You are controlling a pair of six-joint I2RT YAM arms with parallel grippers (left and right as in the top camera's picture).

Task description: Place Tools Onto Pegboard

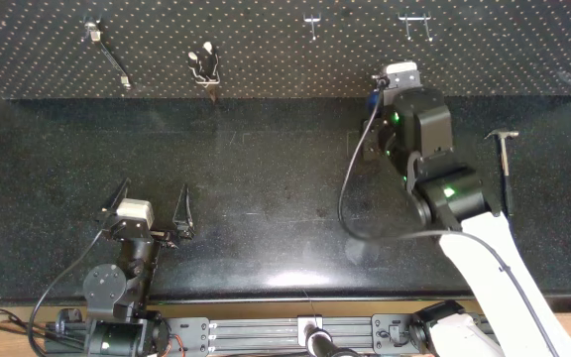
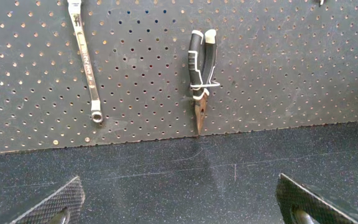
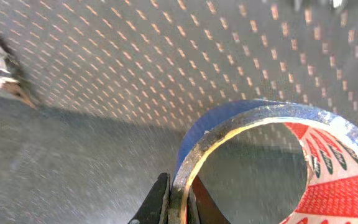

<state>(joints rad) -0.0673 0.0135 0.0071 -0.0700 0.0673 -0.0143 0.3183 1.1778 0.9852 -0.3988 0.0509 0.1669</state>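
Near pegboard [image 2: 291, 74] foot, right gripper [image 3: 178, 199] pinching blue tape roll [image 3: 260, 109]; left gripper [image 2: 179, 205] spread wide over counter [image 2: 229, 162], facing hung pliers [image 2: 202, 68], wrench [image 2: 86, 62].

No text, number or sign could be read. The tape roll [image 3: 253, 113], lower right of the right wrist view, carried red-and-white print inside its core, too blurred to read; marks on the wrench [image 2: 84, 57], upper left of the left wrist view, were too small.

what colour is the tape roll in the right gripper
Blue tape roll, red and white inside; clearest in right wrist view.
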